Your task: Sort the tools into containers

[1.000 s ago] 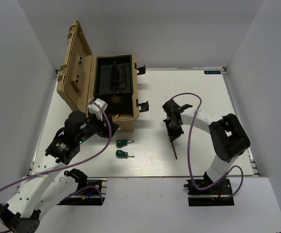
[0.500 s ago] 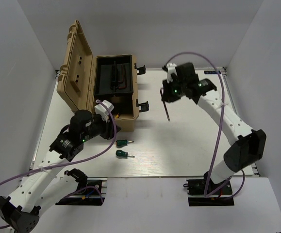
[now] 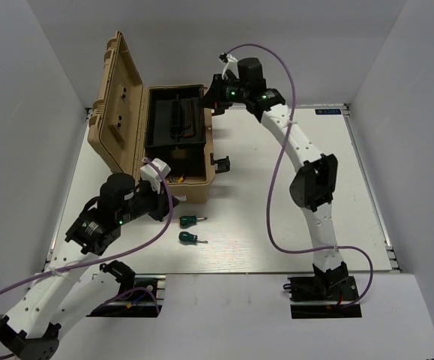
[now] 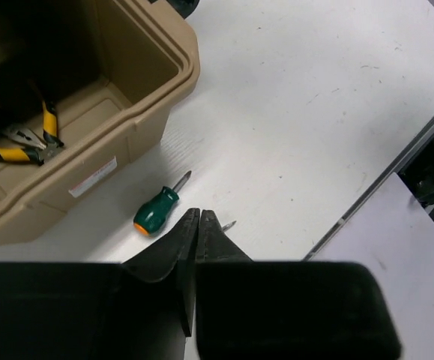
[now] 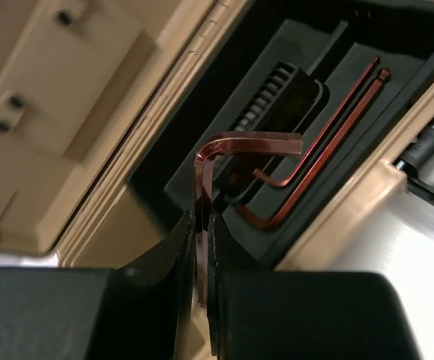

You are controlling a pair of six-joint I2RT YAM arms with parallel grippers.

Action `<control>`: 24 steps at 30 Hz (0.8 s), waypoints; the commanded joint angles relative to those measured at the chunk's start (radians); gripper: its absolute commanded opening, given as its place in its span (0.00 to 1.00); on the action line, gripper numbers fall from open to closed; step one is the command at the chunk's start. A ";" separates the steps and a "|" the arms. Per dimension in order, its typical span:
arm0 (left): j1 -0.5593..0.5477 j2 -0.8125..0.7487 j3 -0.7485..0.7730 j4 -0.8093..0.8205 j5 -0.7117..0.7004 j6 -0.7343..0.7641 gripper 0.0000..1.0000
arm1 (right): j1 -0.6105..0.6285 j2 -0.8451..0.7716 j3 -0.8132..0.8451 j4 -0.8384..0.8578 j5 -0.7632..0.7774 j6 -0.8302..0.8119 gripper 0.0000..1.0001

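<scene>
Coppery hex key (image 5: 254,141) is clamped in right fingers (image 5: 178,244) above the black toolbox tray (image 5: 306,41); left fingers (image 4: 168,251) together, empty.

Hex keys (image 5: 318,146) in tray (image 5: 291,37), screwdrivers (image 3: 190,220) before toolbox (image 3: 199,187)

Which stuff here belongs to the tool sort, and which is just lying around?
Job: held hex key, two trayed hex keys, green screwdrivers, pliers, toolbox, black tray.
Lying about: purple cables, blue label.
</scene>
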 commanded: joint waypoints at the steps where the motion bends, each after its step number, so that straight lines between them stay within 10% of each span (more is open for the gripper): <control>1: -0.004 -0.043 0.005 -0.059 -0.027 -0.058 0.16 | 0.004 0.052 0.091 0.213 -0.057 0.171 0.00; 8: -0.004 -0.063 -0.018 -0.048 -0.050 -0.122 0.19 | -0.014 0.117 0.064 0.303 -0.069 0.240 0.00; 14: -0.004 -0.021 -0.045 -0.016 -0.040 -0.141 0.45 | -0.014 0.129 0.007 0.349 -0.044 0.255 0.00; 18: -0.004 0.040 -0.046 -0.029 -0.051 -0.150 0.57 | -0.008 0.126 -0.056 0.334 -0.061 0.191 0.36; 24: -0.034 0.161 -0.046 -0.074 -0.071 -0.150 0.58 | -0.009 0.079 -0.111 0.280 -0.083 0.130 0.47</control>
